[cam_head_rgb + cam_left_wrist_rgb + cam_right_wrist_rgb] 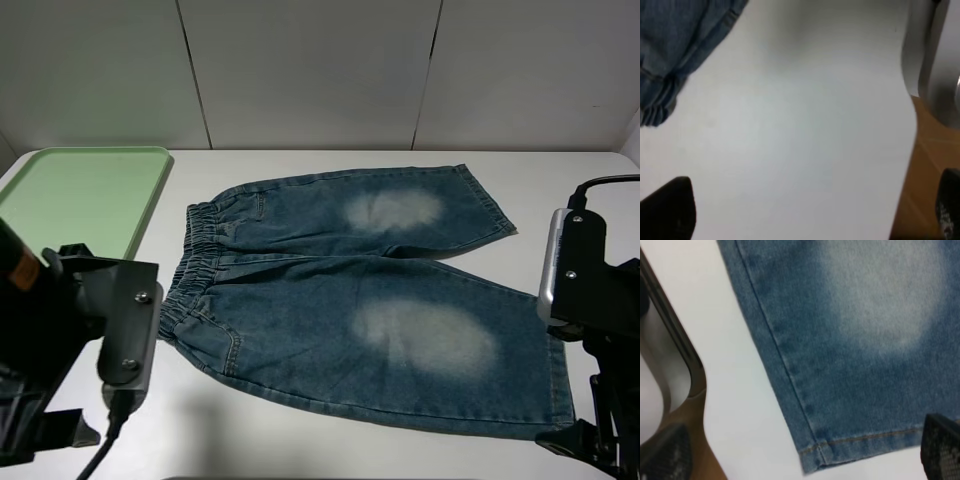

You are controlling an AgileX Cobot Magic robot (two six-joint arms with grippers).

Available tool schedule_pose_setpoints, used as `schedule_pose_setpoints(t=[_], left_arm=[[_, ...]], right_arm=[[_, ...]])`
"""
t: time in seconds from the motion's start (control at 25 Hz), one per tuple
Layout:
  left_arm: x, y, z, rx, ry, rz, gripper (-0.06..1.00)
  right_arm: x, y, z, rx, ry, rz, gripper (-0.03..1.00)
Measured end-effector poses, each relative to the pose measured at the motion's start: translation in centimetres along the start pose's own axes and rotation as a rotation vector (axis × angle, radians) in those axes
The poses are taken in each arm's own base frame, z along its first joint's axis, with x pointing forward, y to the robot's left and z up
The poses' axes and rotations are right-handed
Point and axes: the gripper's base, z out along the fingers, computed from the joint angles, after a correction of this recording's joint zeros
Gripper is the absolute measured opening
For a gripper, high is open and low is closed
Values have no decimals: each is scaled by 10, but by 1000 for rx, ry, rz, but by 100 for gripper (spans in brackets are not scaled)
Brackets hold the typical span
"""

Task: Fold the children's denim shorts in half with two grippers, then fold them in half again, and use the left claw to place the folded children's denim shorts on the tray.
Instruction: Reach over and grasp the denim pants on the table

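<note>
The children's denim shorts [360,300] lie flat and unfolded on the white table, waistband to the left, a pale faded patch on each leg. The light-green tray [80,195] sits at the far left, with nothing on it. My left arm [90,330] is at the near left, just beside the waistband. In the left wrist view the left gripper [807,215] is open over bare table, with the waistband [665,65] off to one side. My right arm [590,290] is at the near right. The right gripper [802,455] is open over the near leg's hem corner [815,450].
The white table [790,125] ends at a near edge with brown floor [930,170] beyond it. A grey panelled wall [320,70] stands behind the table. Bare tabletop lies in front of the shorts and between the tray and the waistband.
</note>
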Motion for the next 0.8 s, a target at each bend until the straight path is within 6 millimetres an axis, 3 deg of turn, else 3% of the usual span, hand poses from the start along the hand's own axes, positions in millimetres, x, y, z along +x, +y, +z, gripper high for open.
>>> schedule_pose_setpoints(t=[0.2,0.4,0.6,0.8], left_arm=[[-12,11,25,3,20,10,95],[-20,18,37,-25,-13,13,95],[-35,30,40,-45,-30,28,95],[-55,55,38,-82,-63,8,95]], right_arm=[[0,-1,0,7,4,-8,69],[0,-1,0,9,5,-43,69],[-1,-2,7,-15,47,-59,69],[-4,-4,16,-35,80,-61,69]])
